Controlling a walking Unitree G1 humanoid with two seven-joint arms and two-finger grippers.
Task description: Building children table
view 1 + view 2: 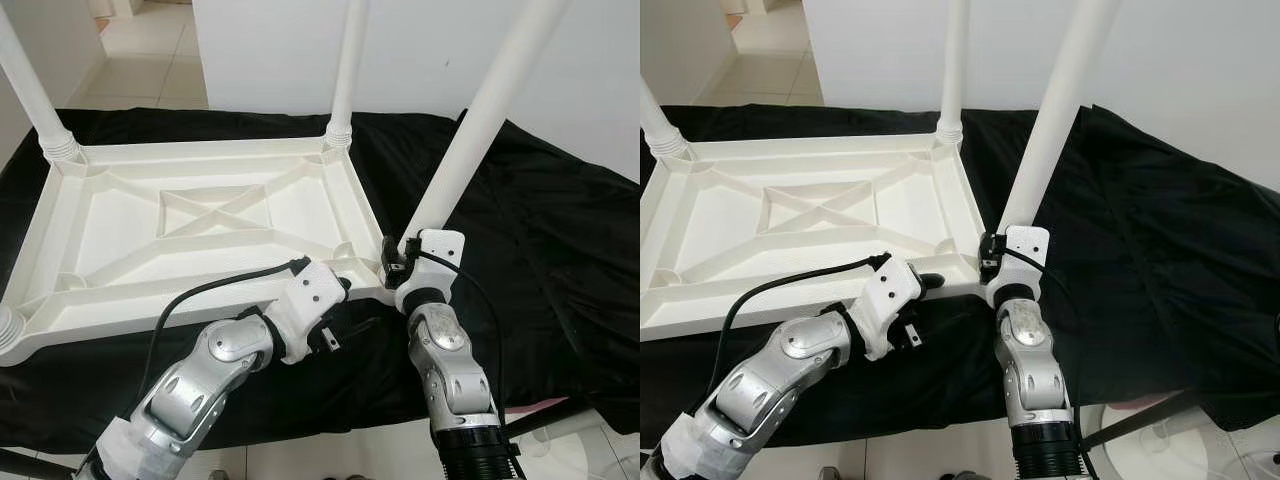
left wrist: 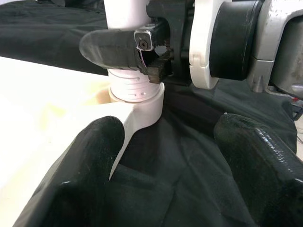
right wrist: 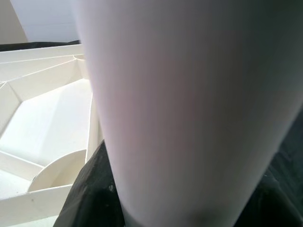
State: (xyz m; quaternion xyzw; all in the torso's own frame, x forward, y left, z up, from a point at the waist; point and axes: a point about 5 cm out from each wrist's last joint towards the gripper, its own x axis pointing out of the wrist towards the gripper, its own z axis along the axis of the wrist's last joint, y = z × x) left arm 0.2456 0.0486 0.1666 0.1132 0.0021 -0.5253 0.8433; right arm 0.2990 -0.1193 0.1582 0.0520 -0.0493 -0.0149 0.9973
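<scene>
A white plastic tabletop (image 1: pixel 120 225) lies upside down on a black cloth. Upright legs stand in its far-left (image 1: pixel 30 90), far-right (image 1: pixel 345 75) and near-left (image 1: pixel 8 328) corners. A fourth white leg (image 1: pixel 470 140) leans over the near-right corner, its threaded end (image 2: pixel 128 87) resting in the corner socket (image 2: pixel 144 106). My right gripper (image 1: pixel 395 262) is shut on this leg just above the socket, and the leg (image 3: pixel 189 109) is close up in the right wrist view. My left gripper (image 2: pixel 165 142) stands open by the same corner, with one finger (image 2: pixel 94 142) against the tabletop's edge.
The black cloth (image 1: pixel 560 230) covers the whole work surface and hangs over its front edge. A white wall (image 1: pixel 270 50) stands right behind, with tiled floor (image 1: pixel 150 50) at the far left. A white rounded object (image 1: pixel 1180 450) sits low at the near right.
</scene>
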